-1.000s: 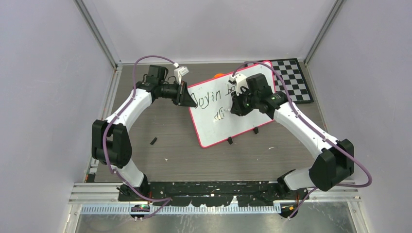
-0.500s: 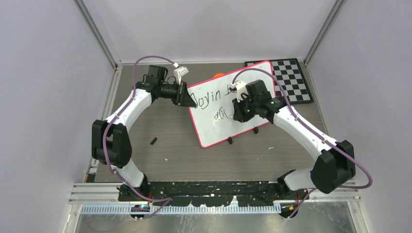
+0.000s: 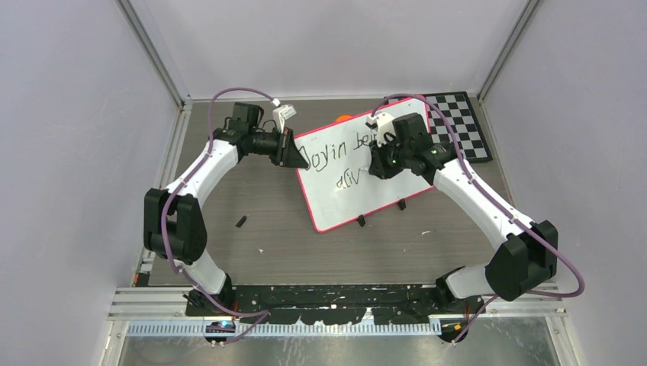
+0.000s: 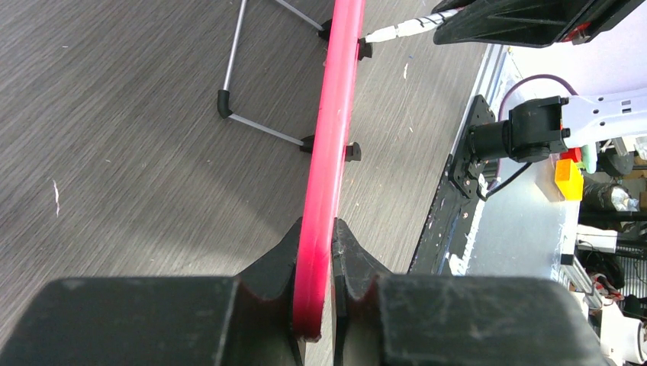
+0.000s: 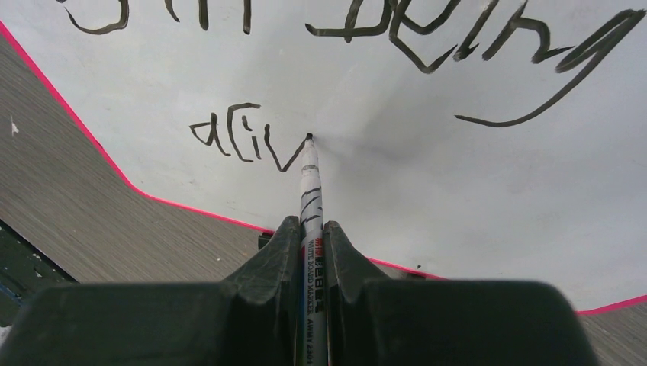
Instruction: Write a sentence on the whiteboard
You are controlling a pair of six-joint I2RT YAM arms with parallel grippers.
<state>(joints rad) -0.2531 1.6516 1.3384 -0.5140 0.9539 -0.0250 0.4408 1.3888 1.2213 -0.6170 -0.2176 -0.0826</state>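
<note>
The whiteboard (image 3: 358, 194) with its pink-red rim lies tilted at the table's middle. My left gripper (image 3: 296, 156) is shut on its left rim; the left wrist view shows the rim (image 4: 336, 137) edge-on between the jaws of the left gripper (image 4: 314, 252). My right gripper (image 3: 375, 164) is shut on a whiteboard marker (image 5: 310, 198) whose tip touches the board (image 5: 427, 191). The sentence (image 5: 397, 38) reads "Joyin being" on top and "aliv" (image 5: 244, 139) below. The tip rests at the end of the "v".
A black-and-white checkerboard (image 3: 461, 126) lies at the back right, partly under the board. Something orange (image 3: 343, 118) shows behind the board's top edge. A small black piece (image 3: 241, 222) lies on the table left of the board. Two black clips (image 3: 381, 212) hold the near edge.
My right gripper has moved the marker along the lower line, and the "v" has appeared after "ali". The left gripper and the board have not moved.
</note>
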